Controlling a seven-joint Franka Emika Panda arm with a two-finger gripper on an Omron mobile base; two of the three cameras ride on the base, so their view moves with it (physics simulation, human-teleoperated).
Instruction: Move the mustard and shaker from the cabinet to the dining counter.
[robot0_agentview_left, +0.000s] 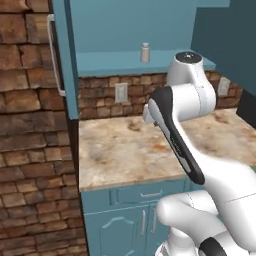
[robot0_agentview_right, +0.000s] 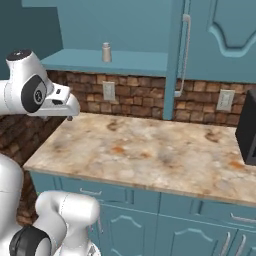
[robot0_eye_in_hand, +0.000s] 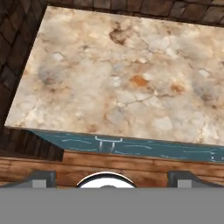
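Shaker (robot0_agentview_left: 145, 52) upright on open cabinet (robot0_agentview_left: 150, 30) shelf.
Hand view: gripper (robot0_eye_in_hand: 107, 178) fingertips (robot0_eye_in_hand: 41, 178) spread above marbled counter (robot0_eye_in_hand: 122, 74); right base view: black appliance (robot0_agentview_right: 247, 127) far right.

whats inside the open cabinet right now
One small grey shaker stands on the cabinet shelf. No mustard shows; the arm covers the shelf's right end in the left base view.

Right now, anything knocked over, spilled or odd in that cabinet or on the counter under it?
Nothing stands out. The shaker stands upright on the cabinet shelf, with the door open. The marbled counter shows natural stone blotches, not spills. The end effector points down at the counter, holding nothing.
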